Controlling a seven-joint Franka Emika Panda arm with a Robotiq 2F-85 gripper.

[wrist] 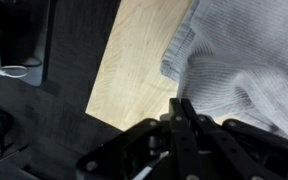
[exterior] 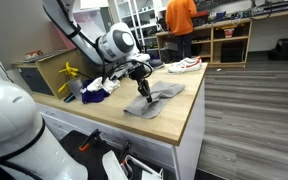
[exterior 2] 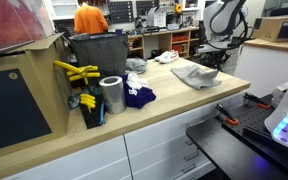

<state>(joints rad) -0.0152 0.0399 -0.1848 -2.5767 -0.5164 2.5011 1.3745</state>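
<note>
The gripper (exterior: 143,93) is closed at the edge of the grey cloth (exterior: 156,100), seemingly pinching a fold. The cloth is partly lifted off the wooden counter (exterior 2: 184,108), near its end. Well apart from the cloth sit a blue cloth (exterior 2: 137,96), a metal can (exterior 2: 111,95) and a dark bin (exterior 2: 97,52). White shoes (exterior: 184,65) lie behind the cloth. Nothing crowds the gripper.

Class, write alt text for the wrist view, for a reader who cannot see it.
A shut black gripper sits at the edge of a grey ribbed-knit garment lying on a light wooden countertop. Dark floor lies beyond the counter's edge on the left.
</note>
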